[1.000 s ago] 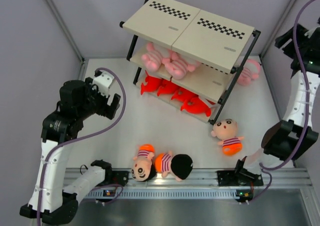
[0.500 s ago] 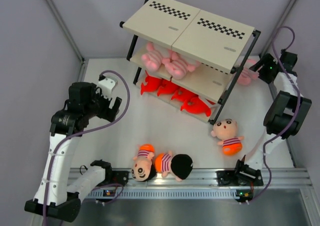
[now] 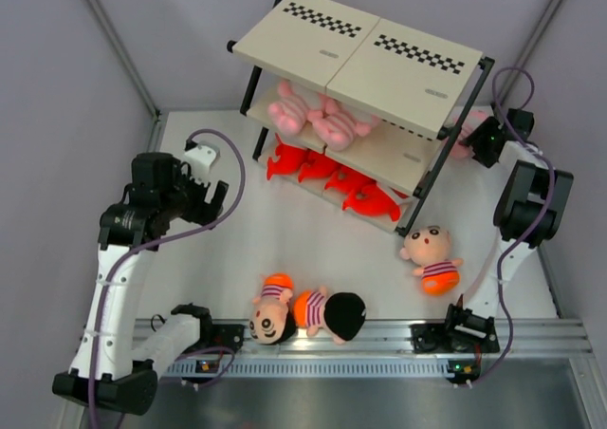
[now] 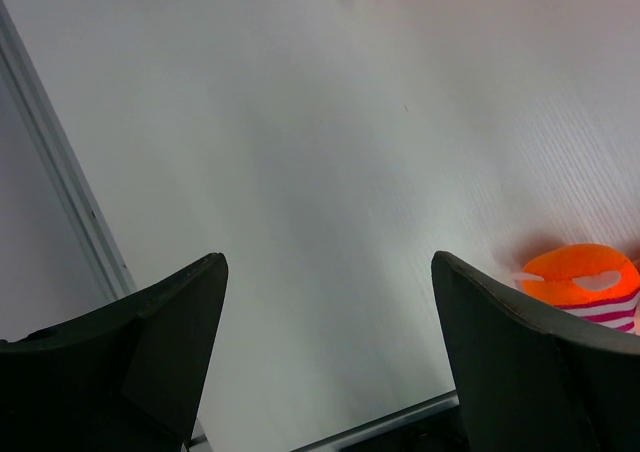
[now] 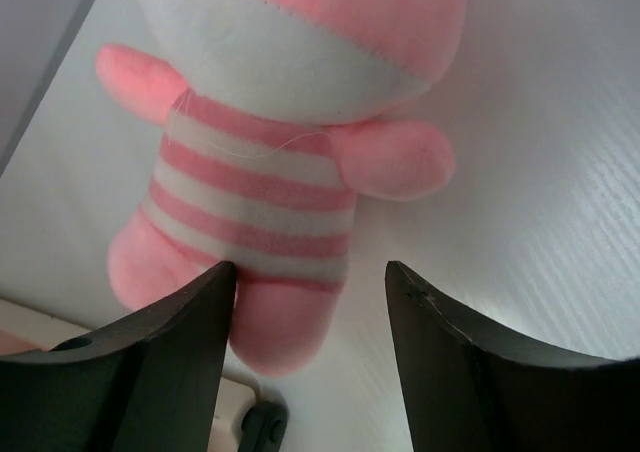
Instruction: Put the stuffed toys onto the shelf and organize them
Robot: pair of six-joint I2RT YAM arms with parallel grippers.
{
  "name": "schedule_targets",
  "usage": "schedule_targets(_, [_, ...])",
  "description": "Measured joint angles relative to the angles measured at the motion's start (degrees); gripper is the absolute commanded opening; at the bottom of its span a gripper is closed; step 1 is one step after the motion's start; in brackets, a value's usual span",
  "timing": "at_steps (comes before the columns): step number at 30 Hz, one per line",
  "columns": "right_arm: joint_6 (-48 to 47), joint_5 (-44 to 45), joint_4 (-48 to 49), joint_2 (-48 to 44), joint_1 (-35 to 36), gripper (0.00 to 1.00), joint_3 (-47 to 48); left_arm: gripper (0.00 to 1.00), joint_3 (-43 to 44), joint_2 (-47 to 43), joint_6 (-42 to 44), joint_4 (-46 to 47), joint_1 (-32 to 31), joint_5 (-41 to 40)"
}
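Since a second ago my right arm has come down at the far right end of the shelf (image 3: 360, 49), while the left gripper (image 3: 214, 201) sits about where it was. The right gripper (image 5: 310, 272) points at a pink striped plush (image 5: 262, 167) lying on the table (image 4: 300, 122) beside the shelf's right post. Its fingers (image 5: 170, 342) stand apart, with the plush's legs just ahead of the tips and partly in the gap. I cannot tell whether either finger touches it.

The left gripper's fingers are spread wide over bare table, and the orange shorts of 1 boy doll (image 4: 580, 277) show just beyond its right-hand tip. A 2nd boy doll (image 3: 332, 315) lies against that one, and a 3rd boy doll (image 3: 432, 256) lies alone, well apart from both pairs of fingers. 2 pink plush animals (image 3: 332, 125) lie on the shelf's middle tier, far from either gripper.
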Motion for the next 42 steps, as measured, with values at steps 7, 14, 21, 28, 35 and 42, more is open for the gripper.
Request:
schedule_targets(7, [1.22, 1.09, 3.48, 1.38, 0.0, 0.28, 0.09, 0.89, 0.0, 0.96, 0.0, 0.0, 0.26, 0.28])
schedule_targets(14, [1.92, 0.94, 6.23, -0.68, -0.13, 0.0, -4.15, 0.89, 0.04, 1.95, 0.0, 0.0, 0.44, 0.46])
schedule_targets(21, [-1.55, 5.81, 1.29, -21.27, -0.5, 0.0, -16.61, 0.88, 0.9, 3.87, -0.02, 0.02, 0.48, 1.33])
schedule_targets(28, [-7.06, 10.38, -6.27, -50.42, -0.48, 0.0, -20.92, 0.88, 1.79, 4.15, 0.02, 0.0, 0.48, 3.21])
schedule_targets(35, [-8.61, 13.53, -19.74, -74.03, 5.11, 0.0, -22.12, 0.88, 1.86, 3.19, 0.39, 0.0, 0.48, 4.98])
schedule_targets(42, [-8.52, 11.41, -36.61, -80.81, 17.11, 0.0, -22.03, 0.88, 1.36, 2.03, 0.63, 0.0, 0.48, 6.27])
